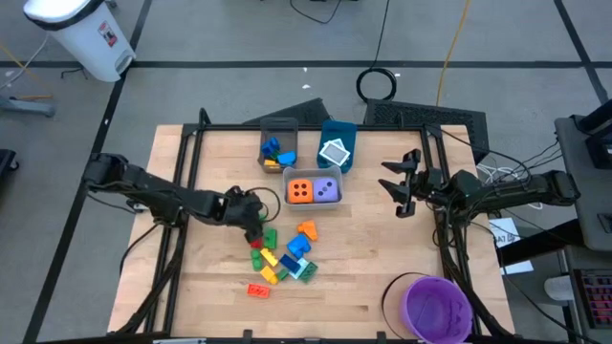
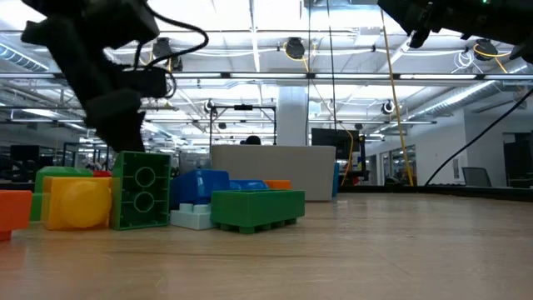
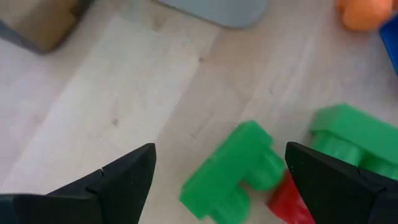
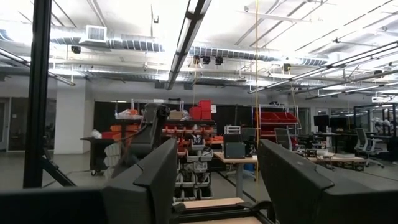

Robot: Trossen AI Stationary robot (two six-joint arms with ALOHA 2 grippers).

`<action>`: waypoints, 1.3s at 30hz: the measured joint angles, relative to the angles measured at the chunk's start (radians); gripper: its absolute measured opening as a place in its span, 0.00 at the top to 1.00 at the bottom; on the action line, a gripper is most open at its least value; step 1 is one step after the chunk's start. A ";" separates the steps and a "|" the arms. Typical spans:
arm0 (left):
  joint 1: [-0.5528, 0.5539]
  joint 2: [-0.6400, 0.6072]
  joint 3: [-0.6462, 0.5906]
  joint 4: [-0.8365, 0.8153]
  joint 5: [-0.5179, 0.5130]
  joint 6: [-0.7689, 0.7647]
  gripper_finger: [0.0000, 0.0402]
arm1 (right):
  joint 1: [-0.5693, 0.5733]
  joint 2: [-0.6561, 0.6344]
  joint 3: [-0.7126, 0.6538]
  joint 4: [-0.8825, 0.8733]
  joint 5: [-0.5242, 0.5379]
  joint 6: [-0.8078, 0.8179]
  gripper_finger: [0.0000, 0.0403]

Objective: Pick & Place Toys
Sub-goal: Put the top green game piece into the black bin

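A pile of toys (image 1: 283, 254) lies mid-table: small red, yellow, green, blue and orange bricks. My left gripper (image 1: 254, 216) hovers open at the pile's far left end, pointing steeply down. In the left wrist view its fingers (image 3: 127, 180) stand on either side of a green brick (image 3: 233, 171) without touching it. That brick lies flat on the wood beside another green brick (image 3: 357, 140) and a red one (image 3: 289, 202). My right gripper (image 1: 402, 187) is raised at the table's right side, open with nothing between its fingers (image 4: 158, 171).
At the far middle stand a grey bin (image 1: 278, 143) with blue and yellow bricks, a blue bin (image 1: 337, 145) holding a white-teal tile, and a grey bin (image 1: 314, 188) with an orange and a purple die. A purple bowl (image 1: 438, 308) sits near right.
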 joint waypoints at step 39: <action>0.068 0.151 0.011 -0.057 0.059 -0.164 0.09 | -0.002 0.008 0.000 0.000 0.000 0.000 0.51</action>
